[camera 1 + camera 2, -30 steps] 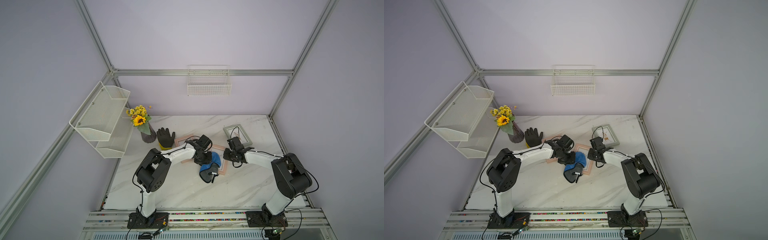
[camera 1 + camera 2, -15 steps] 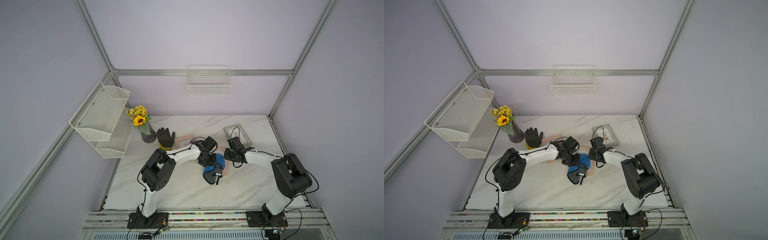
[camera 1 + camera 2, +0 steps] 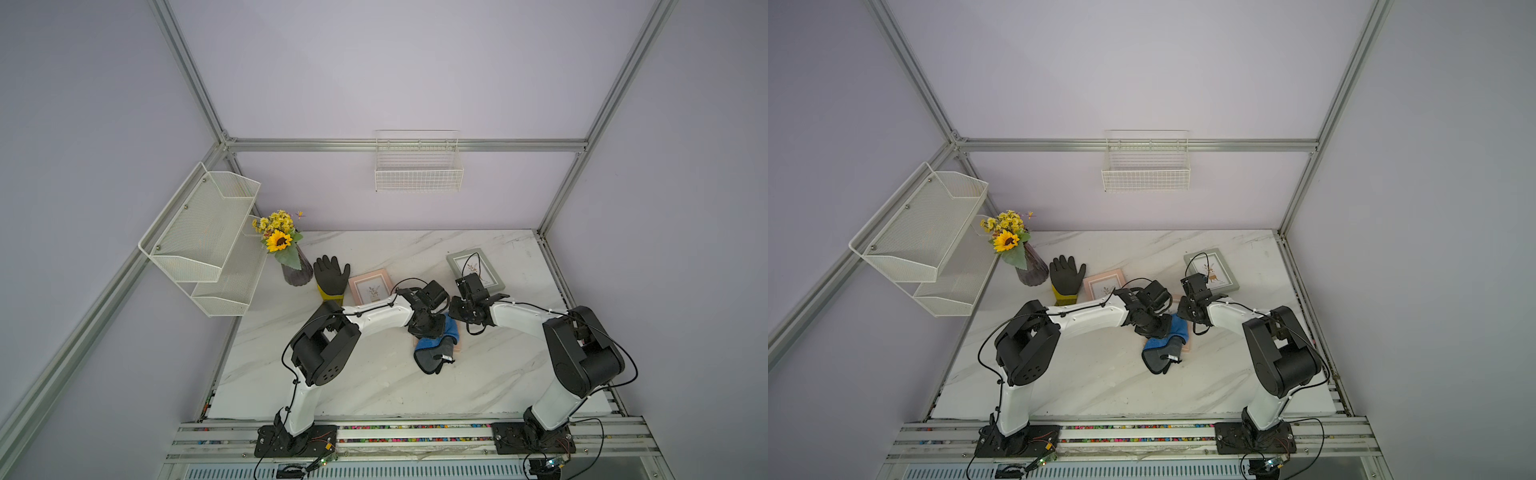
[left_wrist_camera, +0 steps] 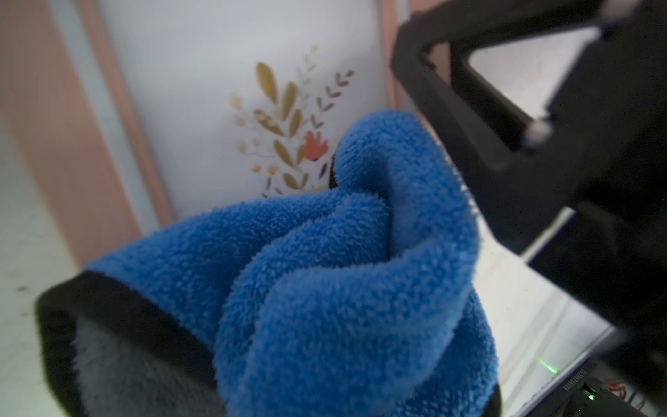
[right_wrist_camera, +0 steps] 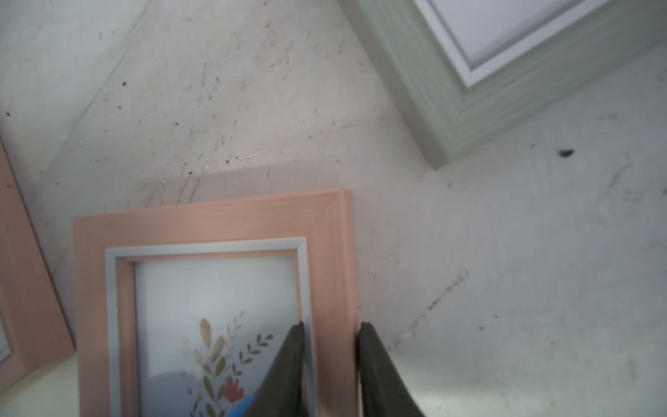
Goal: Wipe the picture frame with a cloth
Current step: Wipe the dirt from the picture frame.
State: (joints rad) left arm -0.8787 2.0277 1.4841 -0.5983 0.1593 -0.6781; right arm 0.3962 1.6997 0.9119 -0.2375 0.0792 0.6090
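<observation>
The blue cloth [image 3: 436, 347] lies bunched on the marble counter [image 3: 365, 386]. Its dark grey end is nearest the arm bases, and its blue part is draped over the pink picture frame [image 5: 216, 220]. The left tool [image 3: 431, 330] is pressed together on the cloth's blue folds above the frame's glass. Just beyond, the right tool [image 5: 331, 326] pinches the frame's side rail, one finger inside and one outside. Farther back lie a second pink frame [image 3: 370, 273], a black-and-yellow glove [image 3: 331, 274], a green frame [image 3: 465, 253] and a vase of sunflowers [image 3: 297, 272].
</observation>
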